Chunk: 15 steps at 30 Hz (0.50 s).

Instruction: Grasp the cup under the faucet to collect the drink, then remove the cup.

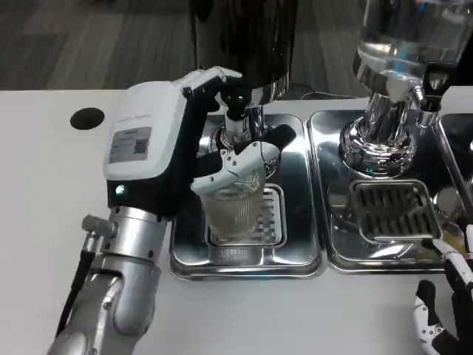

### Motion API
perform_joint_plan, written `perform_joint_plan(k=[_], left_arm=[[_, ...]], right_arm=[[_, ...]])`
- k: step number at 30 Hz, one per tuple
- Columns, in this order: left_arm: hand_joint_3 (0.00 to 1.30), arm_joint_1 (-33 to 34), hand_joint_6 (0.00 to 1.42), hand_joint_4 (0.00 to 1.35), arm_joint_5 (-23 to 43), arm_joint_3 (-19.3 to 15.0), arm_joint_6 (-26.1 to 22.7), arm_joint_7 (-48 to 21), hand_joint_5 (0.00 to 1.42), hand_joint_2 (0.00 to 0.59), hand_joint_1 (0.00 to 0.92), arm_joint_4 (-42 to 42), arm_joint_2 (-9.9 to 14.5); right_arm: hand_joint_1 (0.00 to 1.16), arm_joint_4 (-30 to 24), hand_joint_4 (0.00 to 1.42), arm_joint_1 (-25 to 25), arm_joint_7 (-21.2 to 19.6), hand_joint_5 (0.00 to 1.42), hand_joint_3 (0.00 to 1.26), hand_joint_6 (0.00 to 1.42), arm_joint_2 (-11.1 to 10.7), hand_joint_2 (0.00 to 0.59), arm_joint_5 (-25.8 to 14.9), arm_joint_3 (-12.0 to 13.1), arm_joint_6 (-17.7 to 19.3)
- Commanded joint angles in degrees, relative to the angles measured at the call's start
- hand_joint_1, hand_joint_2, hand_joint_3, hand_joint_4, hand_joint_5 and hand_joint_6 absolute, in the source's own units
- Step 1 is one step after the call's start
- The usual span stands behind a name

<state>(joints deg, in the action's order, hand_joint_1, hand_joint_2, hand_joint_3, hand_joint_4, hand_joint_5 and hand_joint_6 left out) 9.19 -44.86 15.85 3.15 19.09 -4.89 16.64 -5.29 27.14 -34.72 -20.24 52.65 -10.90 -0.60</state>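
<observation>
You had the left hand (174, 151) at the tap above the ribbed clear cup (235, 211), thumb across the front near the rim, other fingers reaching up beside the tap. The cup stood upright on the grate of the left steel drip tray (295, 255), right under the faucet (236, 111) of the dark dispenser (247, 37). So the cup wasn't gripped; you were in the collect step. Couldn't tell if any drink was flowing or how full the cup was, glass too ribbed and shiny.

Right hand (443, 310) sat low at the counter's near-right corner, w/ fingers apart and nothing in them, right at the front lip of the second dispenser's tray (336, 248).

Next, in my judgement: the tap lever needed working while the cup stayed centred below the spout, then a level pull toward you, clear of the tray lip. Tilt or a loose hold = spill risk. Keep the squeeze moderate.
</observation>
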Motion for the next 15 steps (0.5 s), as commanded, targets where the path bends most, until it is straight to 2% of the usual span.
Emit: perform_joint_plan(k=[1,15], left_arm=[[0.59,-1.5,0.51,0.51,-0.3,-0.5,1.7,0.3,0.58,0.105,0.012,0.5,0.8],[0.6,-2.9,0.54,0.52,-0.7,-1.3,3.1,1.3,0.59,0.107,0.012,2.1,1.0]], right_arm=[[0.43,-0.2,0.01,-0.6,-0.6,0.0,0.26,0.11,0.4,0.544,0.7,-0.5,0.4],[0.43,0.2,0.01,-1.0,-0.6,0.0,0.26,0.12,0.6,0.544,0.8,-1.2,0.0]])
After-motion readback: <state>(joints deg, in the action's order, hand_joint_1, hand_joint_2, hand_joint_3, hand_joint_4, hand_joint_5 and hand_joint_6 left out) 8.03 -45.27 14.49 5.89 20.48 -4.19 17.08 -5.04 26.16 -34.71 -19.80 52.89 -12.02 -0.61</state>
